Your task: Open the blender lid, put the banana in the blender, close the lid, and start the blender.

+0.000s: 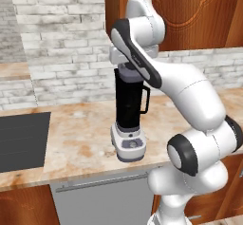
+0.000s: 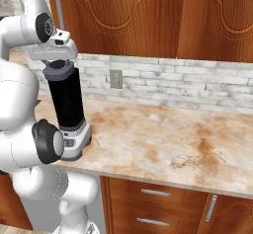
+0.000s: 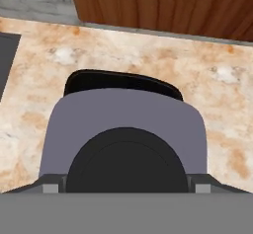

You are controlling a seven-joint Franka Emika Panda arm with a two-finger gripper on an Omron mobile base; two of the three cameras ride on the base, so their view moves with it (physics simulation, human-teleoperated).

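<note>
While the blender (image 1: 129, 119) stands upright on the marbled counter (image 1: 80, 143), just right of the dark cooktop (image 1: 21, 141) and in front of the white brick backsplash (image 2: 197, 87), the white arm bends over it so that the hand sits directly above the jar's top. In the hand view the blender lid (image 3: 126, 124) lies close below the camera with its round dark knob (image 3: 126, 164) between the two finger tips of the gripper (image 3: 126, 183), but I cannot tell whether the jaws are pressed onto the knob or merely flank it. In the right base view the lid (image 2: 59, 70) sits on the black jar under the hand, its light grey base (image 2: 76, 141) near the counter's front edge, above the grey dishwasher front.
</note>
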